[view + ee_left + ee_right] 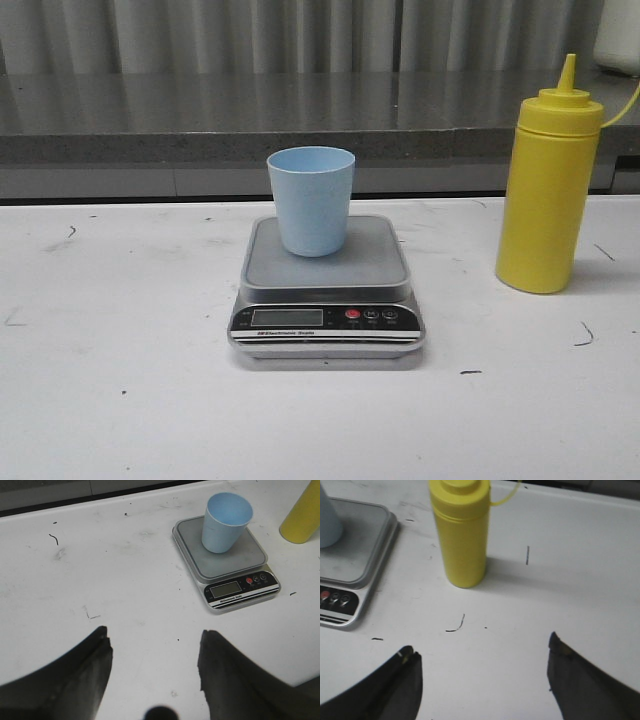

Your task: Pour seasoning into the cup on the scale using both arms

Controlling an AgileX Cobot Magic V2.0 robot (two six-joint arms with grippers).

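The pale blue cup (311,200) stands upright on the grey platform of the silver scale (326,300) at the table's middle. The yellow seasoning bottle (548,185) stands upright to the right of the scale. Neither arm shows in the front view. In the left wrist view my left gripper (154,637) is open and empty over bare table, with the cup (226,522) and scale (235,575) well ahead. In the right wrist view my right gripper (481,647) is open and empty, short of the bottle (460,535); the scale's edge (367,565) shows beside it.
The white table (120,380) carries small dark scuff marks. A grey stone ledge (250,125) runs along the back, with a white container (618,35) at its far right corner.
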